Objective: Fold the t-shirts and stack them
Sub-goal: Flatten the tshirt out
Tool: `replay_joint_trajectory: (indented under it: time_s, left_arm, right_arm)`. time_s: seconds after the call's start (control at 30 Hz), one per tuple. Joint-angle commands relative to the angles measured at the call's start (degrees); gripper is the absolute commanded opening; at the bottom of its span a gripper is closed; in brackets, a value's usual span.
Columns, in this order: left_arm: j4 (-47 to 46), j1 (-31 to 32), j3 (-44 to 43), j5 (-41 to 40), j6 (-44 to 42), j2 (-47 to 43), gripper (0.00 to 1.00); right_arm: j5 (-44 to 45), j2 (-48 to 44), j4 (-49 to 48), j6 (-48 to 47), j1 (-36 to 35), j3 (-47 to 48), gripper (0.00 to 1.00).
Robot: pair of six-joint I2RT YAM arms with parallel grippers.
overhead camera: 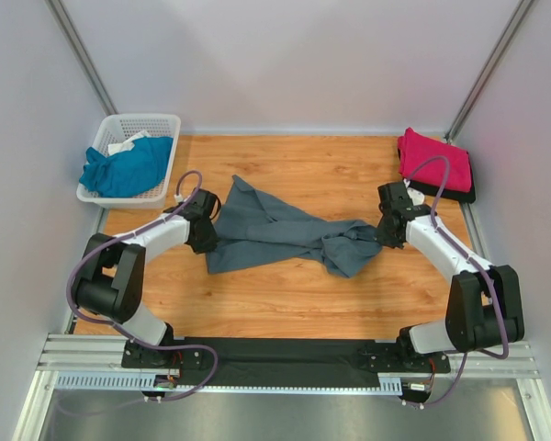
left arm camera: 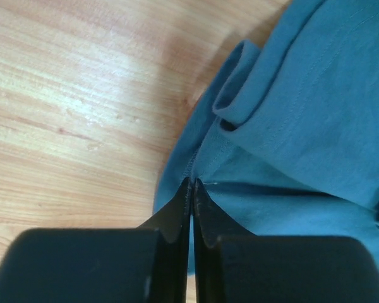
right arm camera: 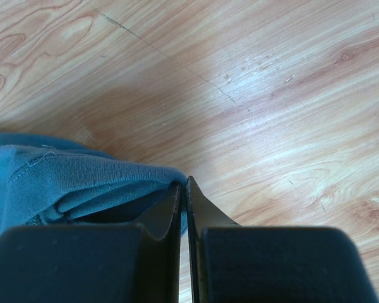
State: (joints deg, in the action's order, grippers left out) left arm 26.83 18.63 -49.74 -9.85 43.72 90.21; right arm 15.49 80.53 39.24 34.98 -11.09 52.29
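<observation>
The slate-grey t-shirt (overhead camera: 275, 230) lies crumpled and stretched across the middle of the wooden table. My left gripper (overhead camera: 205, 231) is shut on its left edge; the wrist view shows the jaws pinching the cloth (left arm camera: 290, 113) at a seam. My right gripper (overhead camera: 386, 230) is shut on the shirt's right end, where the fabric (right arm camera: 69, 183) bunches against the closed jaws. A magenta-pink t-shirt (overhead camera: 433, 161) lies folded at the back right on top of a dark folded item. A teal-blue t-shirt (overhead camera: 127, 168) sits crumpled in the basket.
A white lattice basket (overhead camera: 156, 123) stands at the back left corner with a white scrap beside the teal shirt. Grey walls close in the table on three sides. Bare wood (overhead camera: 285, 303) lies in front of the grey shirt.
</observation>
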Motion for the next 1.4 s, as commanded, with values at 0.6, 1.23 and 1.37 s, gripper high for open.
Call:
replay_joint_trajectory:
  time_s: [0.6,1.23,1.37]
  left_arm:
    - [28.6,0.0,10.7,-18.7,20.4,-32.1,0.00]
    - [49.6,-0.2,0.5,-33.5,29.9,-43.4,0.00]
    - [48.9,-0.2,3.1,-28.6,29.2,-43.5,0.00]
  right_arm:
    - [0.8,-9.6,-0.7,6.4,9.8,-7.1,0.00]
    - [-1.0,-12.8,-1.6,5.6,19.0,-11.4,0.00]
    - [-6.1,-7.9,-4.3,5.4,19.4,-10.9,0.00]
